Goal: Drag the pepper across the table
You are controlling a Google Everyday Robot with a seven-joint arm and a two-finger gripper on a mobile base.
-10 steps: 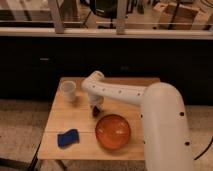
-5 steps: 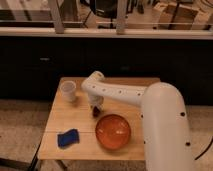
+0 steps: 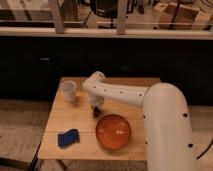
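The end effector (image 3: 95, 105) is held low upon the pepper (image 3: 96, 113), on the desk (image 3: 75, 120) beside the orange bowl (image 3: 113, 131); its grip cannot be told. Nothing is seen shifted since a second ago, so dragging is judged barely begun.

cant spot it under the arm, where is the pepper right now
In the camera view the pepper sits near the middle of the table, directly below the gripper, just behind the orange bowl and right of the white cup.
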